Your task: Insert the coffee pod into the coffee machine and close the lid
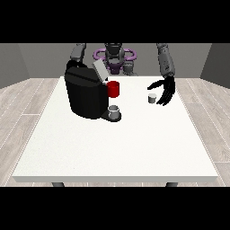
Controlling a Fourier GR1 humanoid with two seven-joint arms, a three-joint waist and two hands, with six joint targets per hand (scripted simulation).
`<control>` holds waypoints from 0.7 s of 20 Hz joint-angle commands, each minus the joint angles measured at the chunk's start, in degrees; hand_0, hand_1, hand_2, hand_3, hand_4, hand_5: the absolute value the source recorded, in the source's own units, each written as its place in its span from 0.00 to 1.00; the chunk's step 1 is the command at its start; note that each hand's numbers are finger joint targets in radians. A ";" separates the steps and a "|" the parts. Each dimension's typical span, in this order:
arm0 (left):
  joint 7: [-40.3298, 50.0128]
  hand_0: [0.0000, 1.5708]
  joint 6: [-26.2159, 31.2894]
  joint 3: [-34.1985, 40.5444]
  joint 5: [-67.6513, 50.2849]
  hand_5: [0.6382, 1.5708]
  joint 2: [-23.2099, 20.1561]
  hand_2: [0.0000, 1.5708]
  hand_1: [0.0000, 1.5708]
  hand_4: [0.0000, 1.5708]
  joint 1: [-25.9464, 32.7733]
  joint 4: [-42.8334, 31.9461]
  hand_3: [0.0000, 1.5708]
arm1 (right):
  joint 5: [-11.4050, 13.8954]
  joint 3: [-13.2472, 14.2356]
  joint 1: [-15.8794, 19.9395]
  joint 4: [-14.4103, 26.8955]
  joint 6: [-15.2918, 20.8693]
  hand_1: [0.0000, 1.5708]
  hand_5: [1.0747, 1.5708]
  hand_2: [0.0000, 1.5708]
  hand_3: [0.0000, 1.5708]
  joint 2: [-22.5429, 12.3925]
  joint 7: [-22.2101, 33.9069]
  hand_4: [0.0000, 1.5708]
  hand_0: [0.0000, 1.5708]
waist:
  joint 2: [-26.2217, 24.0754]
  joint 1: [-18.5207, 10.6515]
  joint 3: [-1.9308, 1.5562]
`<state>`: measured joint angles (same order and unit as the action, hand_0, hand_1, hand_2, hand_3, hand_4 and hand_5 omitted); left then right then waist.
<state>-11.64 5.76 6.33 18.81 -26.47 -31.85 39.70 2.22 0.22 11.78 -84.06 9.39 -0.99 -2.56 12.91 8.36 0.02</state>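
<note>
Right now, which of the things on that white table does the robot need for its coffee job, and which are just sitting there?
Needed:
small white coffee pod
black coffee machine with its grey lid raised
black hand at the view's right, open beside the pod

Just there:
red mug
small grey cup on the machine's base
</note>
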 commanded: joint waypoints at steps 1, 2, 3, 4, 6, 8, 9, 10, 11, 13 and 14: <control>-0.18 0.38 -3.53 -1.91 3.81 1.00 1.84 0.46 0.38 0.00 -1.05 -2.63 0.30 | -0.11 0.49 1.40 0.68 -0.04 0.00 1.00 0.00 0.00 -0.41 1.26 0.25 0.00 | 0.32 0.80 -0.01; 0.76 0.36 -3.07 -2.80 5.11 1.00 0.79 0.44 0.36 0.00 0.02 -2.67 0.26 | -0.50 -0.21 -1.13 0.45 -0.71 0.00 1.00 0.00 0.00 0.09 0.76 0.25 0.00 | -2.02 0.88 -0.02; -0.12 0.34 -5.70 -4.07 6.47 1.00 3.32 0.44 0.34 0.00 0.28 -2.34 0.28 | -1.22 1.49 1.79 1.47 -0.65 0.00 1.00 0.00 0.00 -0.86 2.12 0.27 0.00 | -0.96 0.09 -0.01; -0.20 0.35 -4.29 -4.01 7.26 1.00 0.48 0.44 0.35 0.00 -0.39 -2.65 0.29 | 0.06 0.23 0.50 1.94 0.89 0.00 1.00 0.00 0.00 0.85 0.37 0.28 0.00 | -1.35 -0.34 -0.02; -5.31 0.41 -6.39 -3.92 7.95 1.00 1.20 0.50 0.41 0.00 1.01 -3.48 0.34 | -1.98 2.25 0.86 1.42 -1.54 0.00 1.00 0.00 0.00 -1.70 1.99 0.29 0.00 | -1.17 -0.47 0.00; -2.33 0.44 -5.40 -3.21 8.35 1.00 0.29 0.53 0.44 0.00 -3.31 -4.03 0.38 | -0.95 1.52 2.32 3.41 0.18 0.00 1.00 0.00 0.00 -0.02 1.11 0.30 0.00 | -0.71 -0.40 -0.01; -2.33 0.46 -9.97 -3.48 9.10 1.00 3.54 0.54 0.46 0.10 -2.48 -4.03 0.39 | 0.18 0.82 2.05 3.04 1.61 0.00 1.00 0.00 0.00 0.82 0.59 0.33 0.00 | -1.02 -0.30 -0.01; -3.63 0.46 -12.04 -1.74 8.81 1.00 1.79 0.55 0.46 0.15 -2.86 -5.86 0.41 | 0.99 -2.23 -1.52 -0.25 -0.77 0.00 1.00 0.00 0.00 0.72 -0.73 0.33 0.00 | 0.08 2.78 0.01; -5.99 0.44 -11.68 -1.73 9.07 1.00 1.79 0.54 0.44 0.18 -2.83 -6.71 0.41 | 0.02 -0.40 0.16 0.42 -0.16 0.00 1.00 0.00 0.00 0.37 -0.16 0.34 0.00 | 0.49 1.51 0.01; -8.17 0.53 -11.33 -0.59 8.64 1.00 0.16 0.62 0.53 0.25 -3.20 -7.73 0.47 | -1.90 2.74 2.94 -0.01 -1.56 0.00 1.00 0.00 0.00 -2.59 1.85 0.31 0.00 | 1.42 1.00 0.01; -5.44 0.52 -13.89 -1.23 9.92 1.00 1.99 0.62 0.52 0.25 -2.55 -8.30 0.47 | -1.05 0.63 -0.89 -0.21 -1.22 0.00 1.00 0.00 0.00 -0.78 0.74 0.33 0.00 | -0.78 1.79 0.00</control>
<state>-16.53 -4.82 4.42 27.43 -24.98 -34.21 33.86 1.28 1.34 12.41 -82.91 8.49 -1.85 -2.33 12.92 9.35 0.02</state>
